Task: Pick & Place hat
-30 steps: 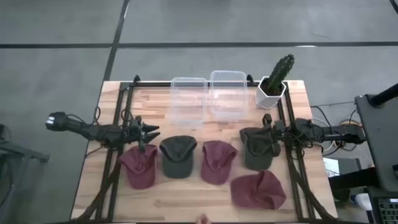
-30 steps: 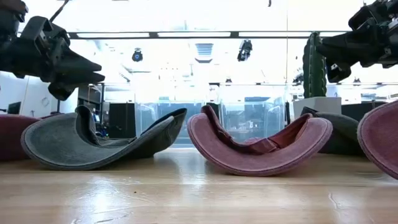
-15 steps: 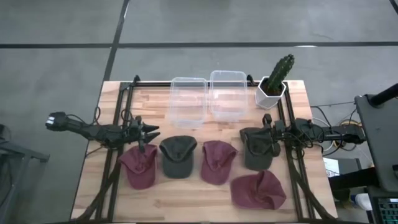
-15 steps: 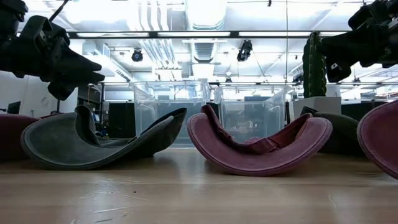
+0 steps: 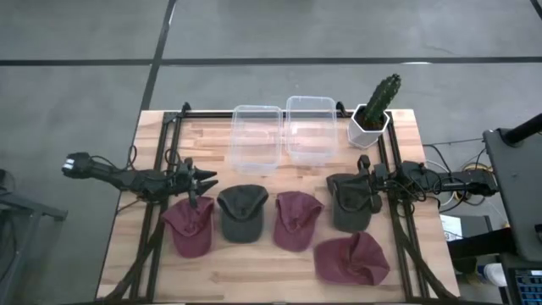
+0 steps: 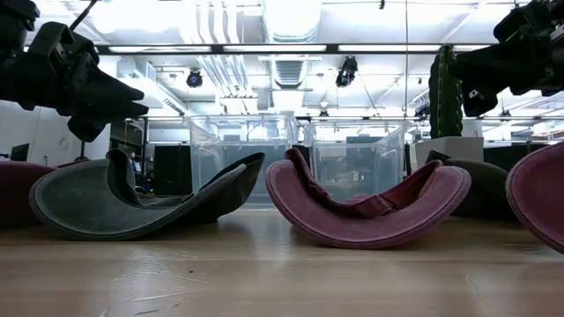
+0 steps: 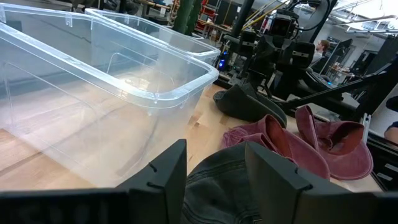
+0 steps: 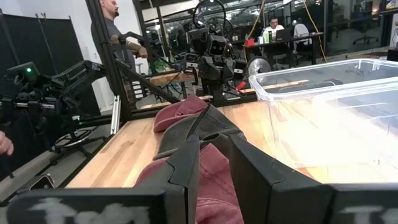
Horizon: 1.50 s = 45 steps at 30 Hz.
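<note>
Five caps lie on the wooden table in the high view: a maroon cap (image 5: 190,227), a dark green cap (image 5: 243,213), a maroon cap (image 5: 296,220), a dark green cap (image 5: 349,203) and a maroon cap (image 5: 351,258) nearer the front edge. My left gripper (image 5: 206,180) hovers open just behind the leftmost maroon cap. Its wrist view shows the dark green cap (image 7: 211,190) between its fingers (image 7: 168,177). My right gripper (image 5: 357,180) hovers over the right dark green cap, narrowly open (image 8: 213,155), with a maroon cap (image 8: 208,180) below it.
Two clear plastic bins (image 5: 257,138) (image 5: 310,127) stand side by side toward the far edge. A cactus in a white pot (image 5: 373,114) stands at the far right corner. Black frame rails (image 5: 169,152) run along both sides. People show in the room beyond (image 8: 112,25).
</note>
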### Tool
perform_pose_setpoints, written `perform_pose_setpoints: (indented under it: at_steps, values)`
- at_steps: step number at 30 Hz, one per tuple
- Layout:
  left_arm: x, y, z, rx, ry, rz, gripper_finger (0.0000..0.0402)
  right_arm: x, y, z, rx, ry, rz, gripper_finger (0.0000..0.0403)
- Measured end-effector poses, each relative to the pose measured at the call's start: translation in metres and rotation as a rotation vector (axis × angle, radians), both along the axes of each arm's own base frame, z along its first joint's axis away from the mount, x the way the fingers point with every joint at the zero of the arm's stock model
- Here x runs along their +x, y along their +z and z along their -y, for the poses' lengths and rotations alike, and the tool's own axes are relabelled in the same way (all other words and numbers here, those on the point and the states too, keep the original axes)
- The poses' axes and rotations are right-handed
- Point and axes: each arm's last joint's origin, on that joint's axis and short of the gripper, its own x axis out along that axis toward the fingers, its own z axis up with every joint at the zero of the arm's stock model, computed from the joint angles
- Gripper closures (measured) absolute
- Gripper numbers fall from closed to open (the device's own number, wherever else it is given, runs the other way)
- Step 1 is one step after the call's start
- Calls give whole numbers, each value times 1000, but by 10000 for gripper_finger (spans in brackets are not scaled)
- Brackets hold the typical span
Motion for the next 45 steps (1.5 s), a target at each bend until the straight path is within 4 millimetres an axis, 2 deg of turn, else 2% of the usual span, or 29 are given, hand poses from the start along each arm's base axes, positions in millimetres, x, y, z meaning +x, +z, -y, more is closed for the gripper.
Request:
perform_pose_setpoints:
  at_steps: [8, 20, 27, 30, 35, 41, 45]
  values:
    - [0, 0, 0, 0, 0, 0, 245, 0, 0, 0, 0, 0, 0, 335]
    - [0, 0, 0, 0, 0, 0, 245, 0, 0, 0, 0, 0, 0, 321]
    - [0, 0, 0, 0, 0, 0, 245, 0, 0, 0, 2, 1, 0, 329]
    - [0, 0, 0, 0, 0, 0, 245, 0, 1, 0, 73, 5, 4, 334]
    - [0, 0, 0, 0, 0, 0, 245, -1, 11, 0, 242, 22, 96, 332]
    - [0, 0, 0, 0, 0, 0, 245, -7, 31, -1, 226, 100, 304, 323]
    - [0, 0, 0, 0, 0, 0, 245, -7, 36, -3, 228, 136, 293, 321]
